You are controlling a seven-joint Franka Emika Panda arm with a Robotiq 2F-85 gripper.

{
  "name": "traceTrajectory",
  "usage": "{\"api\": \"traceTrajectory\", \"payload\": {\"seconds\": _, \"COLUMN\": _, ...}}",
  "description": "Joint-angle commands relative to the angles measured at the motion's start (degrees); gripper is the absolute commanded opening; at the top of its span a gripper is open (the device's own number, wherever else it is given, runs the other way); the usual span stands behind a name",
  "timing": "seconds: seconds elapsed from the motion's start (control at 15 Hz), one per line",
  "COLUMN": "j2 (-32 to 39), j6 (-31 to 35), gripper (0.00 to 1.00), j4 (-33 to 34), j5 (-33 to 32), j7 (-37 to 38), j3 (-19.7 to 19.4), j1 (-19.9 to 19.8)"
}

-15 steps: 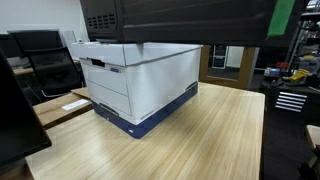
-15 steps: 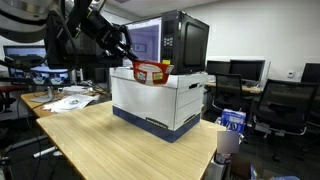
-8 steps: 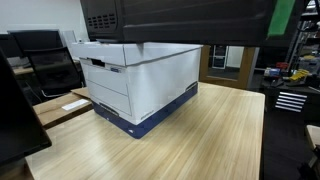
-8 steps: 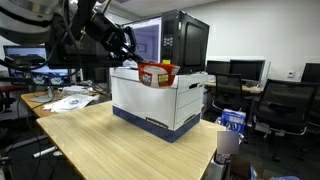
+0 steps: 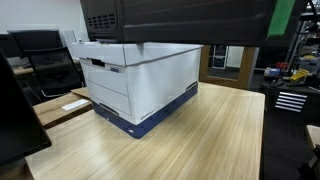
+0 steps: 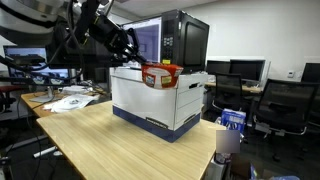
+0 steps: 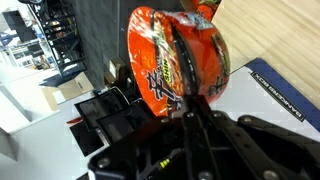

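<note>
Shifted further across the white box [image 6: 165,100], the orange instant-noodle package [image 6: 160,74] [image 7: 172,60] hangs just above its top edge, clamped in the end effector [image 6: 138,63]; the package's long axis runs straight out from the fingers, toward the box's middle
</note>
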Motion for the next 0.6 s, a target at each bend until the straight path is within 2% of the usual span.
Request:
{"api": "traceTrajectory", "payload": {"seconds": 0.0, "j2": 1.54, "j6": 1.47, "gripper": 0.04, "j4": 1.46, "j5": -3.16, "j7": 3.42, "j3": 2.04, "j1": -2.54}}
{"api": "traceTrajectory", "payload": {"seconds": 0.53, "j2": 3.37, "j6": 1.25, "gripper": 0.04, "j4": 2.03, "j5": -3.45, "j7": 3.97, "j3": 3.39, "j1": -3.69}}
